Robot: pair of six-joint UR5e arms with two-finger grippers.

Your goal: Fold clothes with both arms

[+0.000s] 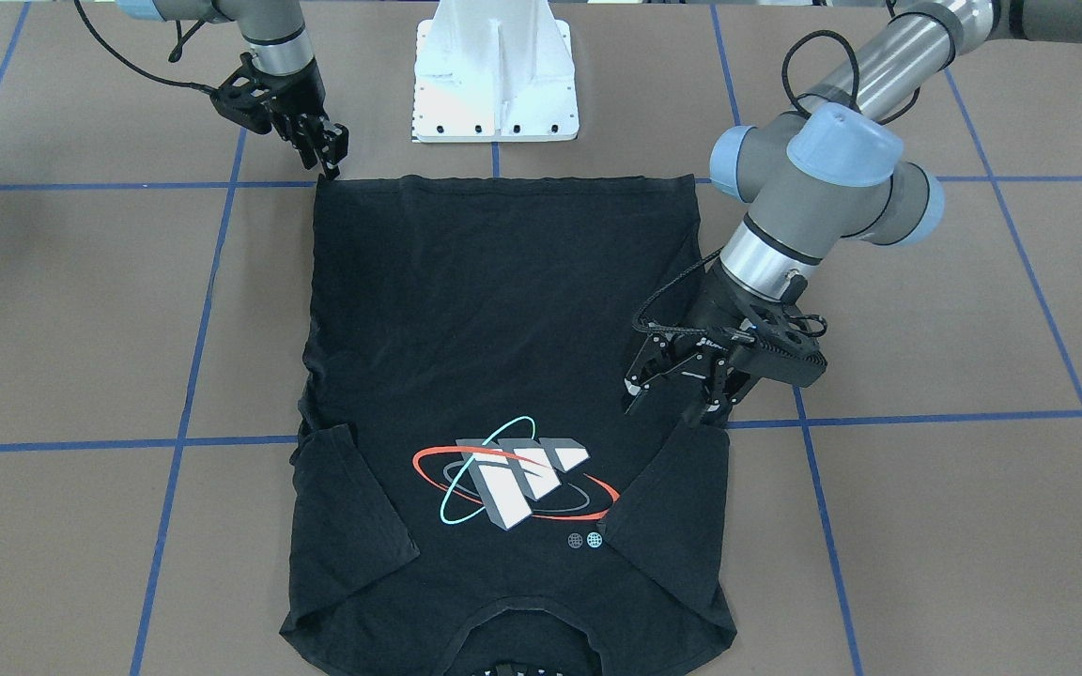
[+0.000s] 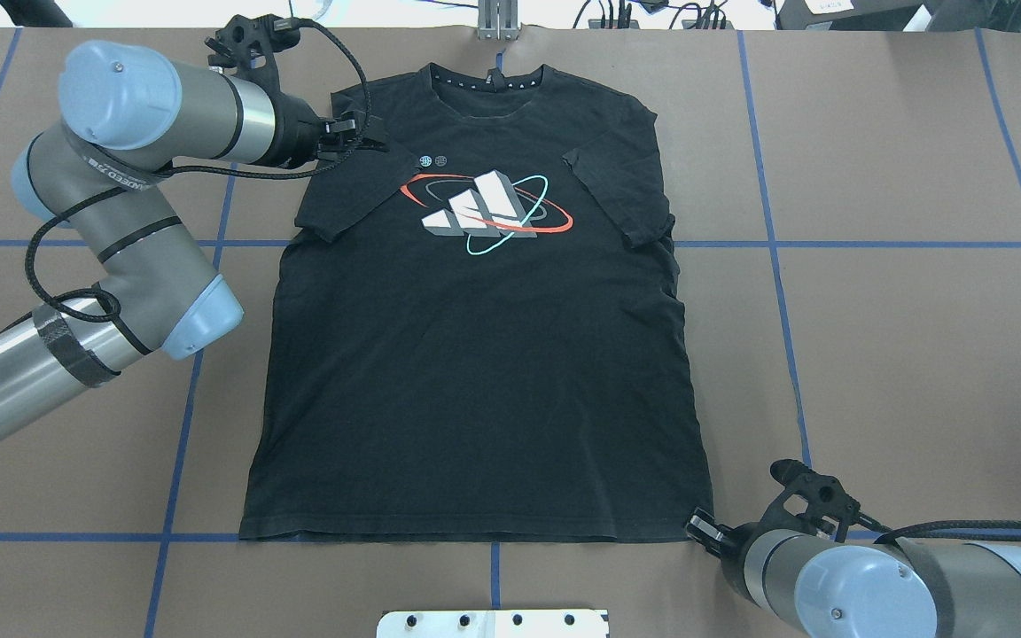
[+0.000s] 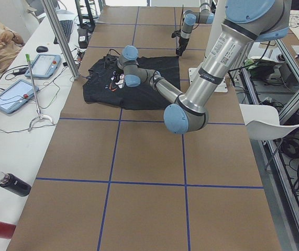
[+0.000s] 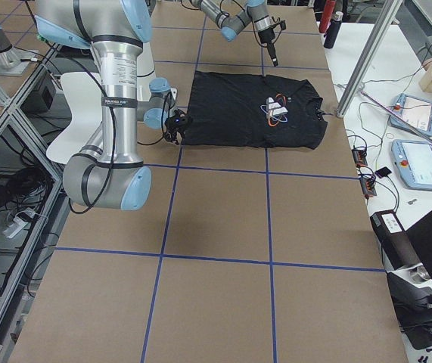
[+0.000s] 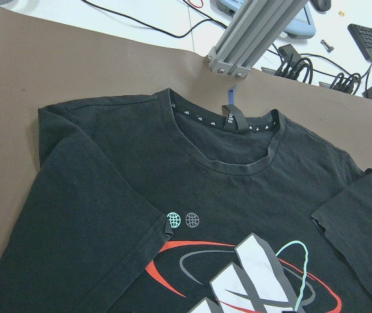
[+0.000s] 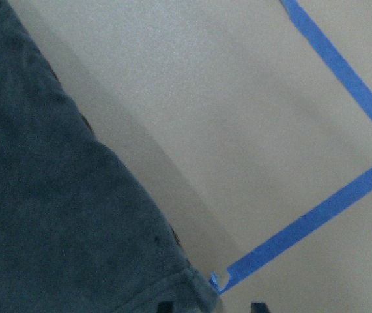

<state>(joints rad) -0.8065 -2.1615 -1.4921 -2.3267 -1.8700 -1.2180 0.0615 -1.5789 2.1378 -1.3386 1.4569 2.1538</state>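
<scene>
One brown table (image 2: 874, 354), marked off by blue tape lines, carries the whole scene. We count two arms: the left arm (image 2: 120, 221) reaches across to the shirt's shoulder area, and the right arm (image 2: 874, 585) bends low at the near hem. One black T-shirt (image 2: 475, 381) lies flat and face up in the middle of the table. Its collar (image 5: 228, 140) points away from the robot and its hem lies toward the one white pedestal (image 1: 496, 84). Both of its two sleeves, one (image 2: 360, 190) and the other (image 2: 621, 190), are folded inward onto the chest.

We count two grippers. The left gripper (image 1: 668, 408) stands at the upper edge of the sleeve on its side, its jaws spread wide with nothing between them. The right gripper (image 1: 327, 150) points down at the hem corner. In its wrist view we see two dark tips a little apart, one on each side of that corner.

One chest logo (image 2: 484, 213) of grey-white blocks is ringed by red and teal ovals. Two small round emblems (image 2: 432, 161) sit beside it.
</scene>
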